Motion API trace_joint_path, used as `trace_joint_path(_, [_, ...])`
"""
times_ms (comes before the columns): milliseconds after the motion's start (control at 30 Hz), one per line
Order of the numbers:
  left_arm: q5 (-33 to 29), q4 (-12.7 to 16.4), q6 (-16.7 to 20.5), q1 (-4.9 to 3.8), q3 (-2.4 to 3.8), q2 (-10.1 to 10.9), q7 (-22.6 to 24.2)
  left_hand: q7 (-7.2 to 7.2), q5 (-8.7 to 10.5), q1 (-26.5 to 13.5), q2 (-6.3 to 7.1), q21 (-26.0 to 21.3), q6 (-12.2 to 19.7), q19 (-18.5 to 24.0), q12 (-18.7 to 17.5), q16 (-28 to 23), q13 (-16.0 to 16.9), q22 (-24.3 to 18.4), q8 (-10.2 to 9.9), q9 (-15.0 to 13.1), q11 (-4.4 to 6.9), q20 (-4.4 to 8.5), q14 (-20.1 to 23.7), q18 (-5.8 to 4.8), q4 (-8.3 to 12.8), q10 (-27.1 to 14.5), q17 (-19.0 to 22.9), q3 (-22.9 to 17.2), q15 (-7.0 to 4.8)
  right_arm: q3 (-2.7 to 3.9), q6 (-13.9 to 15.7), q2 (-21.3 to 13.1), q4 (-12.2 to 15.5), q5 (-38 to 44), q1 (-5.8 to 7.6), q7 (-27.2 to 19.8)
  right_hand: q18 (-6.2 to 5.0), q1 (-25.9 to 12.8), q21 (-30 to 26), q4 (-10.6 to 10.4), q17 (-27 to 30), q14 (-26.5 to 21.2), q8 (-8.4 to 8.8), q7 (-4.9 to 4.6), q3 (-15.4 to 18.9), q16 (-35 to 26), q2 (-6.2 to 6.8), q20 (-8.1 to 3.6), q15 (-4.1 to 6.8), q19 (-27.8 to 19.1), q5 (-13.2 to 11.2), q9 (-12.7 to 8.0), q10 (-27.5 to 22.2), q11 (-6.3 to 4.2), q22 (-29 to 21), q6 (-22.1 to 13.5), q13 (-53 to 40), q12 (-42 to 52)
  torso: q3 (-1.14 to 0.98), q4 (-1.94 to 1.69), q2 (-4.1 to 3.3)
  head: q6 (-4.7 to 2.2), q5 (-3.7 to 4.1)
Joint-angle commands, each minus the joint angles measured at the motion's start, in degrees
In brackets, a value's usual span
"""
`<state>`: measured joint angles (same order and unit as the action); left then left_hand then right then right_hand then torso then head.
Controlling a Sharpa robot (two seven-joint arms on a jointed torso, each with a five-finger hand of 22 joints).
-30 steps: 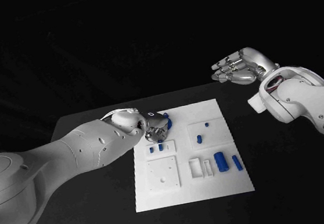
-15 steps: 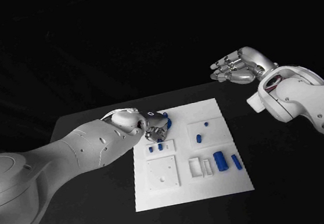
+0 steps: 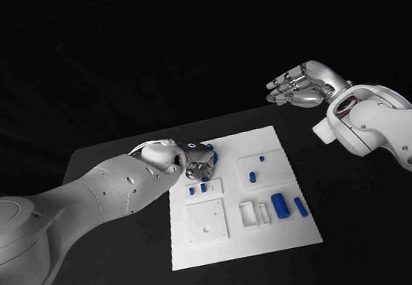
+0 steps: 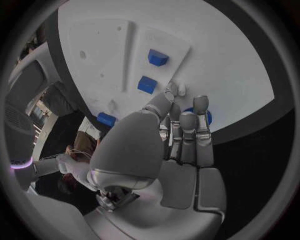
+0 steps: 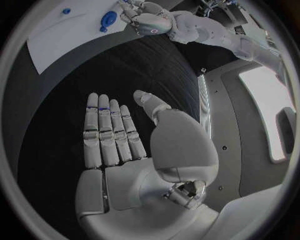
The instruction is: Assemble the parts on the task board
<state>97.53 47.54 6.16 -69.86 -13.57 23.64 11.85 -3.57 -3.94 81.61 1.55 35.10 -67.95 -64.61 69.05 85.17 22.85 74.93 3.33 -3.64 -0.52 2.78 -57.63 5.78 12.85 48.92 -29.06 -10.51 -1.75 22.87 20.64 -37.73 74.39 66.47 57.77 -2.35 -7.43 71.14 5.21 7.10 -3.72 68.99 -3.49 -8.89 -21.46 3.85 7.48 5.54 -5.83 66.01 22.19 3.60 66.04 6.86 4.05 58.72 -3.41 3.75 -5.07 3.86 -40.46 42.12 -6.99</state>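
Note:
The white task board (image 3: 244, 233) lies in the middle of the black table. My left hand (image 3: 198, 165) is over its far left corner, fingers close together and beside a blue round part (image 3: 213, 158), also seen as the blue round part (image 4: 207, 116) behind the fingertips (image 4: 187, 120). I cannot tell whether the hand grips it. Two small blue parts (image 3: 198, 188) stand just beside the hand. My right hand (image 3: 302, 86) hangs raised beyond the table's far right, fingers close together and holding nothing; the right wrist view shows its palm (image 5: 134, 165) bare.
More blue parts lie on the board: two small ones (image 3: 254, 175) mid-board and two longer ones (image 3: 281, 205) at the near right. White raised blocks (image 3: 207, 222) sit at the near left and centre. Black table (image 3: 112, 279) surrounds the board.
The left hand has shifted very slightly to the right; the blue round part has not moved. The right hand has not moved.

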Motion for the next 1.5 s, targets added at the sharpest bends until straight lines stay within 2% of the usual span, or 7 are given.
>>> trace_joint_path(33, [-1.75, 0.05, 2.77, 0.18, -0.05, -0.28, 1.49, -0.12, 0.09, -0.12, -0.13, -0.42, -0.02, -0.52, -0.45, -0.49, -0.22, 0.87, 0.24, -0.05, 0.25, 0.04, -0.51, -0.03, -0.31, 0.31, 0.02, 0.25, -0.11, 0.02, -0.57, 0.07, 0.06, 0.43, -0.02, -0.49, 0.04, -0.62, 0.01, -0.35, 0.03, 0.39, -0.05, 0.16, -0.11, -0.25, -0.04, 0.05, -0.09, 0.23, 0.26, -0.04, 0.29, -0.06, -0.05, 0.35, 0.08, -0.33, -0.02, 0.03, 0.00, -0.02, 0.10])
trace_joint_path(600, [-5.03, -0.06, 10.11, 0.20, -0.02, -0.81, 1.01, -0.37, -0.05, -0.08, 0.17, -1.31, 0.27, -1.25, -1.29, -1.09, -0.67, 0.99, 0.23, -0.04, 0.24, 0.23, -1.04, -0.18, -0.99, 0.97, 0.12, 0.18, -0.21, 0.02, -0.64, 0.21, -0.04, 0.43, -0.02, -0.48, 0.05, -0.65, -0.01, -0.46, 0.03, 0.34, -0.06, 0.17, -0.05, -0.25, -0.04, 0.07, -0.11, 0.21, 0.33, -0.03, 0.25, -0.06, -0.06, 0.35, 0.08, -0.33, 0.03, -0.03, -0.03, -0.24, 0.44])
trace_joint_path(833, [-5.64, -0.59, 9.42, 0.20, -0.01, -1.20, -0.57, -0.39, 0.30, -0.32, 0.28, -1.59, 0.15, -1.45, -1.50, -1.29, -0.78, 0.96, 0.26, -0.07, 0.22, 0.23, -1.22, -0.22, -1.49, 1.14, 0.12, 0.32, -0.20, 0.02, -0.74, 0.37, -0.17, 0.43, -0.02, -0.45, 0.05, -0.65, -0.01, -0.46, 0.03, 0.34, -0.06, 0.17, -0.05, -0.25, -0.04, 0.07, -0.11, 0.21, 0.33, -0.03, 0.25, -0.06, -0.06, 0.35, 0.08, -0.33, 0.03, -0.07, 0.01, -0.28, 0.51])
trace_joint_path(1033, [-5.77, -0.85, 8.92, 0.19, -0.02, -1.55, -1.85, -0.34, 0.54, -0.51, 0.29, -2.48, 0.38, -1.79, -1.47, -1.57, -0.74, 0.85, 0.24, -0.06, 0.23, 0.23, -1.33, -0.39, -3.11, 1.10, 0.12, 1.86, -0.20, 0.02, -0.76, 0.45, -0.22, 0.43, -0.02, -0.43, 0.05, -0.65, -0.06, -0.64, 0.02, 0.33, -0.06, 0.17, 0.08, -0.24, -0.03, 0.10, -0.11, 0.18, 0.39, -0.03, 0.21, -0.05, -0.06, 0.33, 0.08, -0.33, 0.07, -0.11, 0.00, -0.33, 0.45])
trace_joint_path(1200, [-5.99, -1.14, 9.71, 0.19, -0.02, -2.05, -3.38, -0.46, 0.55, -0.52, -0.35, -2.98, 0.65, -2.08, -2.11, -1.84, -1.15, 0.89, 0.23, -0.05, 0.22, 0.26, -1.54, -0.44, -3.90, 1.33, 0.23, 2.16, -0.23, 0.02, -0.76, 0.52, -0.21, 0.43, -0.02, -0.42, 0.05, -0.65, -0.06, -0.64, 0.02, 0.33, -0.06, 0.17, 0.08, -0.24, -0.03, 0.10, -0.11, 0.18, 0.39, -0.03, 0.21, -0.05, -0.06, 0.33, 0.08, -0.33, 0.07, -0.11, -0.01, -0.40, 0.37])
trace_joint_path(1333, [-6.27, -1.58, 11.64, 0.19, -0.02, -2.53, -4.84, -0.68, 0.27, 0.59, -1.19, -2.93, 0.31, -2.56, -2.97, -2.12, -1.67, 1.03, 0.24, -0.06, 0.28, 0.47, -2.11, -0.27, -3.29, 1.90, 0.39, 0.78, -0.39, 0.02, -0.75, 0.61, -0.22, 0.43, -0.02, -0.41, 0.05, -0.67, -0.06, -0.74, 0.03, 0.30, -0.05, 0.17, 0.10, -0.25, -0.03, 0.10, -0.12, 0.19, 0.44, -0.04, 0.21, -0.05, -0.05, 0.31, 0.08, -0.32, 0.07, -0.02, 0.03, -0.55, 0.22])
trace_joint_path(1500, [-7.24, -1.90, 14.47, 0.19, -0.02, -2.75, -5.60, -0.93, 0.09, 0.32, -0.96, -2.94, 0.89, -2.99, -4.87, -2.99, -2.60, 1.06, 0.23, -0.05, 0.29, 0.60, -3.08, -0.12, -2.62, 3.10, 0.51, -1.25, -0.55, 0.02, -0.73, 0.69, -0.24, 0.43, -0.02, -0.43, 0.05, -0.67, -0.06, -0.74, 0.03, 0.30, -0.05, 0.17, 0.10, -0.25, -0.03, 0.10, -0.12, 0.19, 0.44, -0.04, 0.21, -0.05, -0.05, 0.31, 0.08, -0.32, 0.05, 0.01, 0.01, -0.65, 0.23])
